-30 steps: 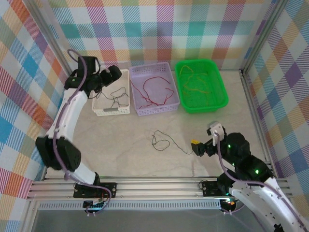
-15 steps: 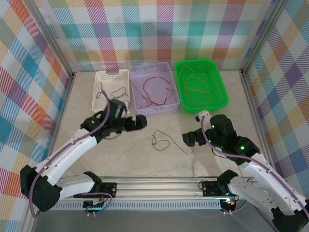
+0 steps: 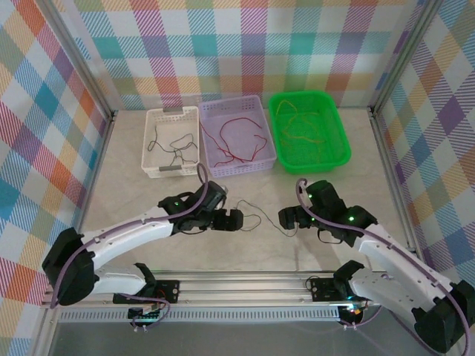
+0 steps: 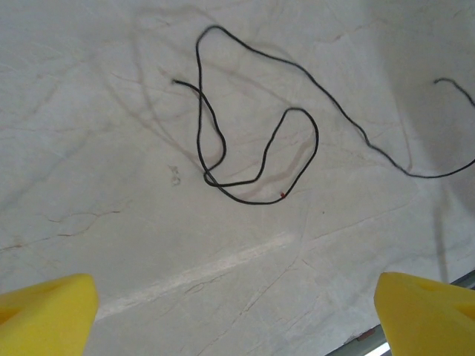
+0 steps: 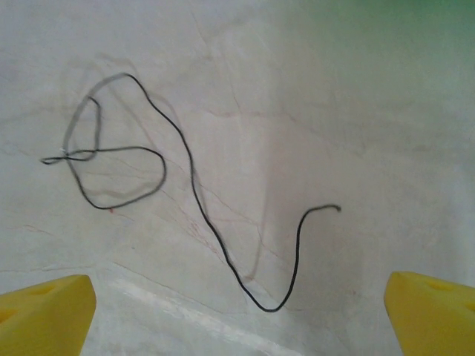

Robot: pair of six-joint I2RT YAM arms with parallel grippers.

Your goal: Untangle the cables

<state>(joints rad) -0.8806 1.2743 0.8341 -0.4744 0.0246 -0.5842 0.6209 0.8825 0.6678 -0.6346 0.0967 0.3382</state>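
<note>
L jaws, R jaws wide apart.

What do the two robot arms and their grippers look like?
The left arm and right arm have glossy white shells with black joints, a purple-grey cable running along each, and small green lights. The black left gripper and right gripper carry bright yellow fingertips.

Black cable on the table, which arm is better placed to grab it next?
Probably left: the left gripper, open, sits beside the looped black cable, and the white basket holding other dark cables is on that side. The right gripper, also open, is near its tail.
</note>
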